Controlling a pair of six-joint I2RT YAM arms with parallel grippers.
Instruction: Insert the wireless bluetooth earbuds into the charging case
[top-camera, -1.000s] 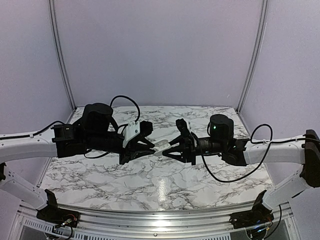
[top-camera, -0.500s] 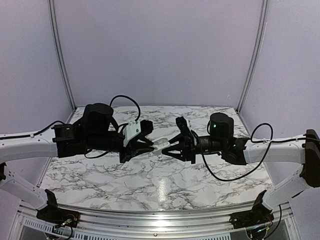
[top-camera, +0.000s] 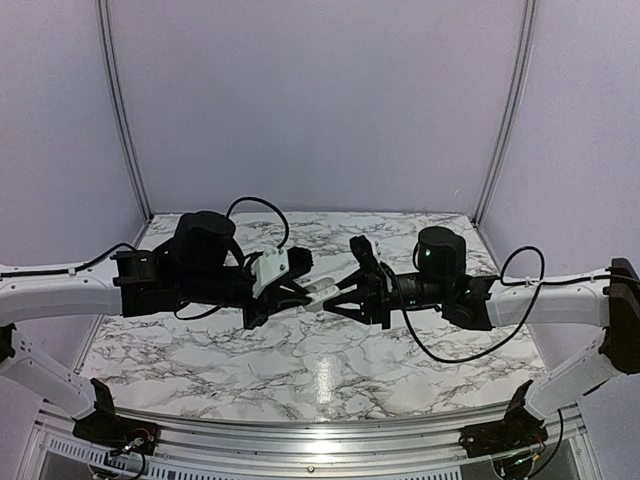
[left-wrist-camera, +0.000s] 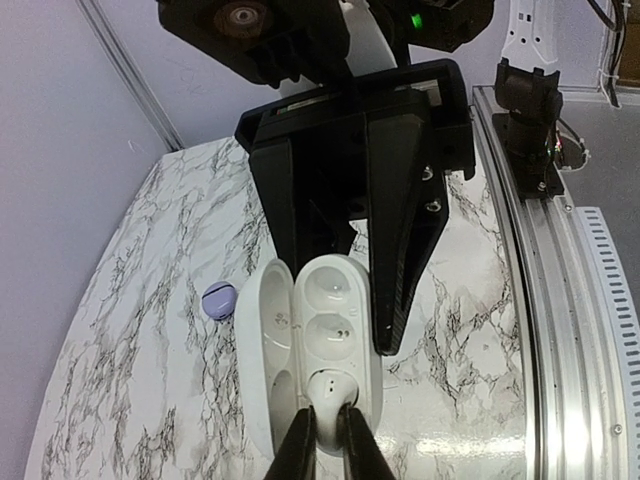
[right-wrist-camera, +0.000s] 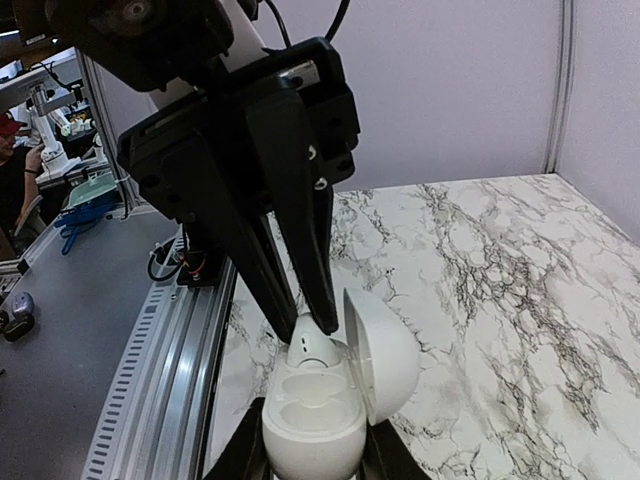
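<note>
My right gripper (right-wrist-camera: 312, 462) is shut on a white charging case (right-wrist-camera: 312, 420) and holds it above the table with its lid (right-wrist-camera: 385, 355) open. My left gripper (left-wrist-camera: 328, 418) is shut on a whitish earbud (left-wrist-camera: 335, 392) and holds it in the case's end socket (right-wrist-camera: 312, 347). The case's other two hollows (left-wrist-camera: 330, 335) are empty. In the top view both grippers meet at the case (top-camera: 321, 291) over the table's middle. A closed lilac charging case lies on the marble beside the white one.
The marble table (top-camera: 200, 350) has a metal rail (top-camera: 320, 440) along its near edge. Purple walls (top-camera: 320, 100) close in the back and sides. The right arm's fingers (left-wrist-camera: 400, 220) fill the upper left wrist view.
My left gripper has moved a little to the right, bringing the earbud up to the case. The right gripper holds the case almost still.
</note>
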